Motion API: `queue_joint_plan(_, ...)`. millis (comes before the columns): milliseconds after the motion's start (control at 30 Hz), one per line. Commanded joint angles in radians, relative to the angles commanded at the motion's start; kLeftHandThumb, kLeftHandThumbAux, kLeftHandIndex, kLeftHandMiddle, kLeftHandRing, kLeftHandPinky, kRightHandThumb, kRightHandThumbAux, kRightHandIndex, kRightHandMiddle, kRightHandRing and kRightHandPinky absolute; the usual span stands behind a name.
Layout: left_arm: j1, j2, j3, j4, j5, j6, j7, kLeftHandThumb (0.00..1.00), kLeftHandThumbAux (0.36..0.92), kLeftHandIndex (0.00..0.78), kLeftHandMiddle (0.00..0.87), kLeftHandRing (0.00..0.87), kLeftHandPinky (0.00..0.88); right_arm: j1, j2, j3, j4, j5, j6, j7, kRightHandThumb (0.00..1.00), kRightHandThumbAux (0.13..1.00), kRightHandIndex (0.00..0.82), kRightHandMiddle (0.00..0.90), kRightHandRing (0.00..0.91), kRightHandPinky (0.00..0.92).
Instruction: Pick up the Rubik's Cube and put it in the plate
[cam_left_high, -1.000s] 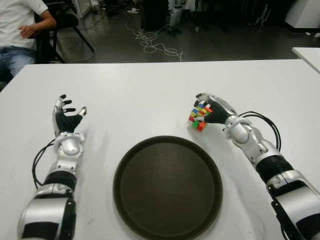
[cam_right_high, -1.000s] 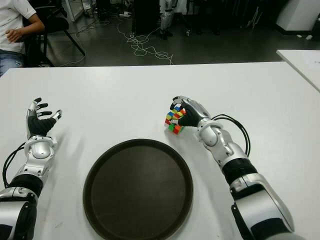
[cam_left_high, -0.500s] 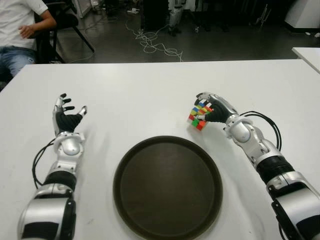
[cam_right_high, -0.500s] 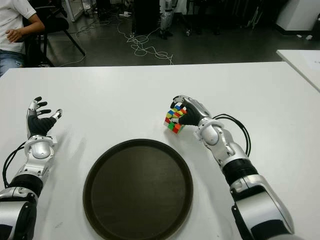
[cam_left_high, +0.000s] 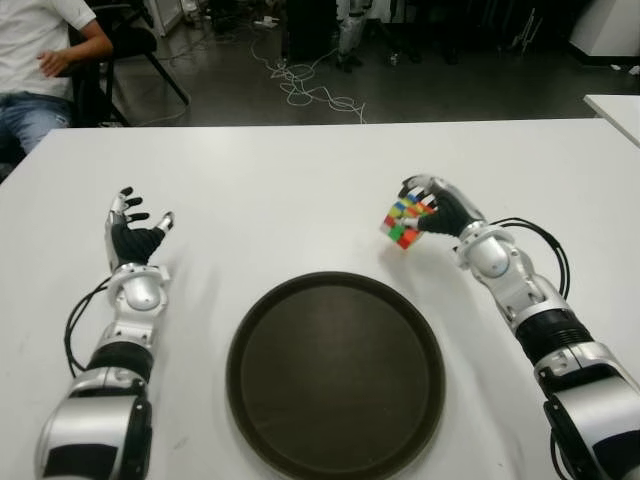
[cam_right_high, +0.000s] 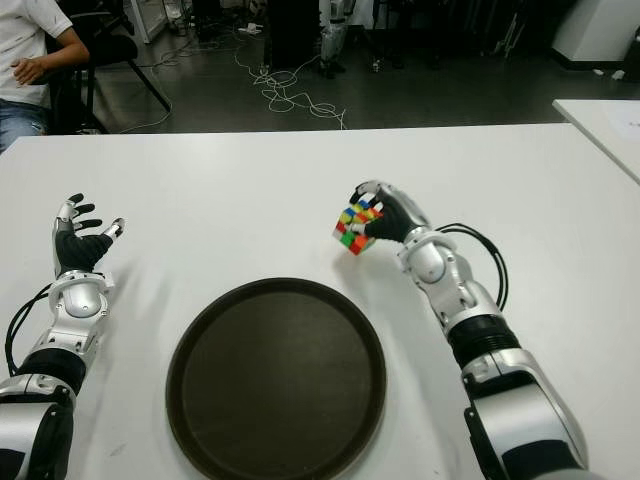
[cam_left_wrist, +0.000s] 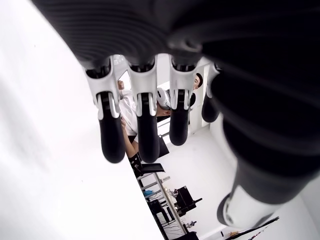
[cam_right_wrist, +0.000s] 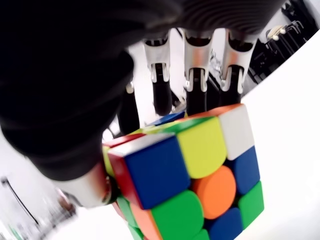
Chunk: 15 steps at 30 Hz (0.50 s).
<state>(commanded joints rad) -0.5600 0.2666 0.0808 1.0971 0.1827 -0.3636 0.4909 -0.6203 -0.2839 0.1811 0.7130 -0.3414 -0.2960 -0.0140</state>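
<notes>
My right hand (cam_left_high: 428, 208) is shut on the Rubik's Cube (cam_left_high: 402, 222), a multicoloured cube held tilted just above the white table (cam_left_high: 280, 180), beyond the plate's far right rim. In the right wrist view the cube (cam_right_wrist: 185, 185) fills the lower middle of the frame, with fingers (cam_right_wrist: 195, 75) curled over its far side and the thumb on the near side. The plate (cam_left_high: 335, 372) is a round dark brown tray at the table's near centre, with nothing in it. My left hand (cam_left_high: 132, 238) shows at the left of the table, fingers (cam_left_wrist: 142, 125) spread and holding nothing.
A seated person (cam_left_high: 45, 60) is beyond the table's far left corner. Cables (cam_left_high: 305, 90) lie on the dark floor behind the table. A second white table's corner (cam_left_high: 615, 108) shows at the far right. A black cable (cam_left_high: 530, 235) loops beside my right forearm.
My right hand has lifted the cube off the table and drawn it slightly right and farther away. The left hand has not moved.
</notes>
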Motion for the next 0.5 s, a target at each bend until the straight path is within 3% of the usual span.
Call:
queue_joint_plan(100,-0.001,0.003,-0.004,-0.001,0.005,0.007,0.003,0.087,0.768,0.138,0.235,0.299,0.404,0.022,0.019,-0.04,-0.048,0.08,-0.044,0.037,0.346,0.786,0.647,0.815,0.831,0.82)
queue_joint_plan(333,0.0,0.006,-0.009,-0.001,0.007,0.015,0.002,0.097,0.768,0.136,0.213,0.262,0.351,0.05,0.057,-0.096,-0.124,0.258,-0.118,0.175,0.338,0.779,0.654,0.813,0.826,0.817)
queue_joint_plan(500,-0.001,0.007,-0.006,0.001,0.003,0.013,-0.005,0.112,0.762,0.137,0.204,0.24,0.314,0.111,0.087,-0.093,-0.261,0.337,-0.083,0.254,0.386,0.776,0.657,0.819,0.83,0.821)
